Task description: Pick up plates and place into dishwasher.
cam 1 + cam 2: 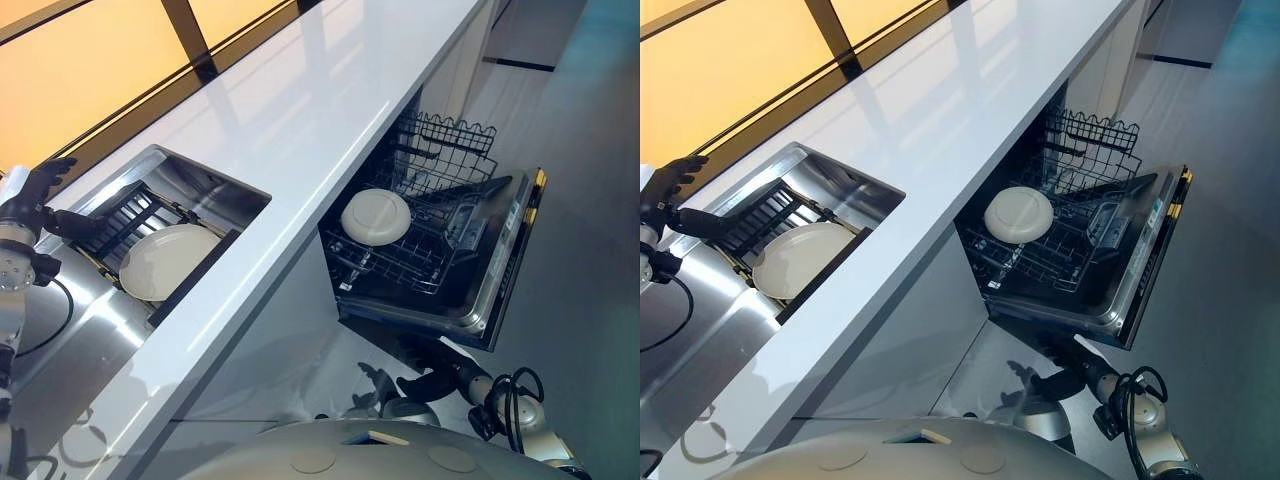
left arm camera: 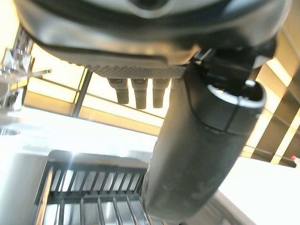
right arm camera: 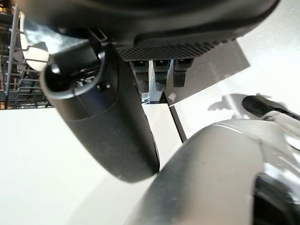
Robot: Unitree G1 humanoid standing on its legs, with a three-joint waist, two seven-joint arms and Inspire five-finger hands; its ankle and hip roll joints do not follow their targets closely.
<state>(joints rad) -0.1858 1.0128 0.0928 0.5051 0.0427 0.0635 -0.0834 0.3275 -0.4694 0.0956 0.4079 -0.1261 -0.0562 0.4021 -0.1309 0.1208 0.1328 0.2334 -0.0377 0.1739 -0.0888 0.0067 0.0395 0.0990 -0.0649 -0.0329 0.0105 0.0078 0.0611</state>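
Observation:
A white plate [image 1: 165,260] lies in the steel sink [image 1: 205,183], leaning on a black dish rack [image 1: 125,215]. A second white plate [image 1: 375,217] stands in the lower rack [image 1: 400,265] of the open dishwasher under the counter. My left hand [image 1: 40,185] hovers at the sink's far-left edge, open and empty, a short way from the sink plate; the black dish rack [image 2: 93,187] shows beneath it in the left wrist view. My right hand [image 1: 430,380] hangs low beneath the dropped dishwasher door [image 1: 500,270], open and holding nothing.
A long white countertop [image 1: 300,120] runs between sink and dishwasher and overhangs the pulled-out racks. The upper wire rack [image 1: 445,145] sits behind the lower one. Grey floor [image 1: 580,200] lies to the right of the door.

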